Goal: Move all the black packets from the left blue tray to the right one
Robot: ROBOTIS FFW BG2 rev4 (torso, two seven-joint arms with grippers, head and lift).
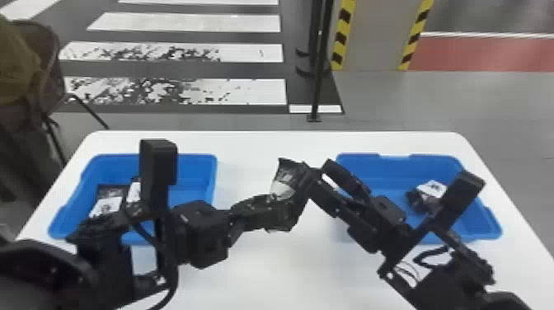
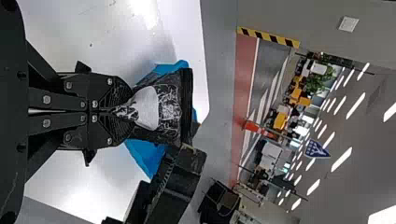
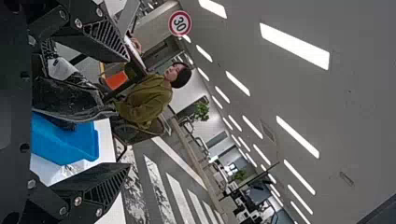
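I pinch one end of a glossy black plastic packet (image 2: 163, 105) in my flat-fingered black left gripper (image 2: 128, 111) above the white table (image 1: 264, 144), likely leaving the rest free for my matching right gripper (image 3: 129, 112), spread open around it, to carry to the blue plastic right tray (image 1: 490, 226)

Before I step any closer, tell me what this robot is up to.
It looks like a handover above the white table. The left hand is shut on a black packet, and the right hand has its open fingers on either side of it, probably about to take it. More packets lie in the left blue tray, and at least one packet is in the right blue tray.
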